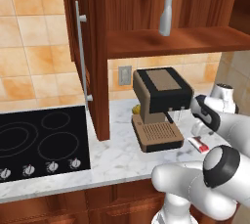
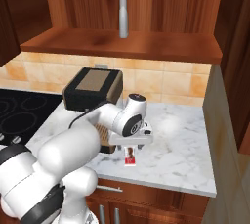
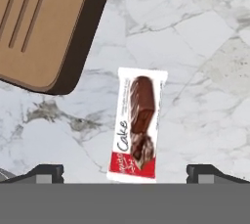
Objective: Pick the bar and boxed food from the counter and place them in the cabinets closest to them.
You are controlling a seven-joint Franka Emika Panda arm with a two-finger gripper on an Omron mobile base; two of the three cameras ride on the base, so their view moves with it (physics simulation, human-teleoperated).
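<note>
The gripper [image 3: 125,174] is being held wide open directly above the bar [image 3: 137,125], with one fingertip [image 3: 46,173] standing to each side of the packet and neither one touching it. This spread is judged to be what a straddling grasp across the packet's narrow width calls for. The bar is lying flat on the marble counter [image 3: 205,47], just beside the drip tray of the coffee machine [image 1: 158,105], so the descent is probably being lined up to keep clear of that tray. In the right base view the hand [image 2: 131,140] is being hung low over the bar [image 2: 130,155], near the counter's front edge. Above, the cabinets [image 2: 122,44] are standing open, their shelf being occupied by a grey spray bottle [image 2: 123,11]; room beside it is judged sufficient for the bar.
</note>
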